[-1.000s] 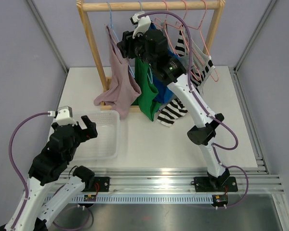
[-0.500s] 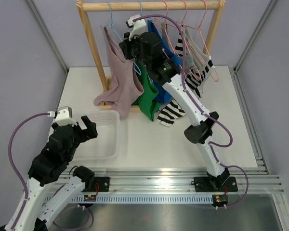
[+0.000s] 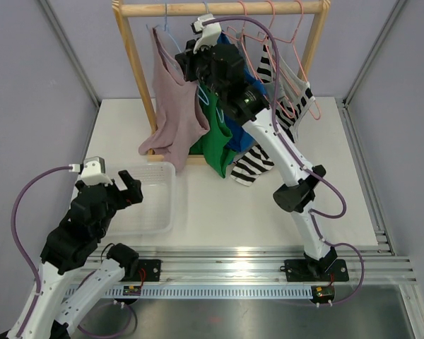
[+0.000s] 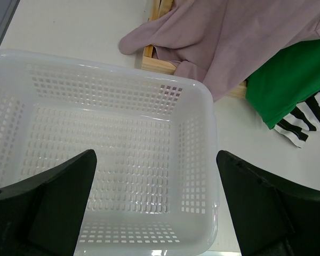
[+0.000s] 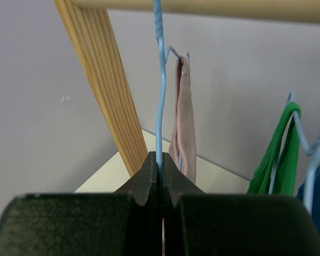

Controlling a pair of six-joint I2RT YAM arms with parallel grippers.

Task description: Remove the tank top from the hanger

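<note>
The mauve tank top [image 3: 173, 106] hangs from a light blue wire hanger [image 3: 165, 30] at the left end of the wooden rack [image 3: 219, 8]. Its hem lies bunched on the table and the rack's base. My right gripper [image 3: 191, 62] is high up at the rack. In the right wrist view it [image 5: 159, 158] is shut on the blue hanger wire [image 5: 159, 80], with a tank top strap [image 5: 184, 117] just behind. My left gripper [image 3: 118, 185] is open and empty over the white basket [image 3: 159, 212]. In the left wrist view the gripper [image 4: 156, 156] hovers above the basket's rim [image 4: 210, 106], and the tank top hem [image 4: 229, 37] lies beyond.
A green top [image 3: 213, 138], a blue garment [image 3: 240, 131] and a black-and-white striped garment [image 3: 251, 166] hang to the right of the tank top. Pink wire hangers [image 3: 268, 28] fill the rail's right half. The rack's left post [image 5: 101, 80] stands close to my right gripper.
My right gripper has lifted the blue hanger slightly. The tank top's upper part now sits higher and closer to the rail. My left arm has not moved.
</note>
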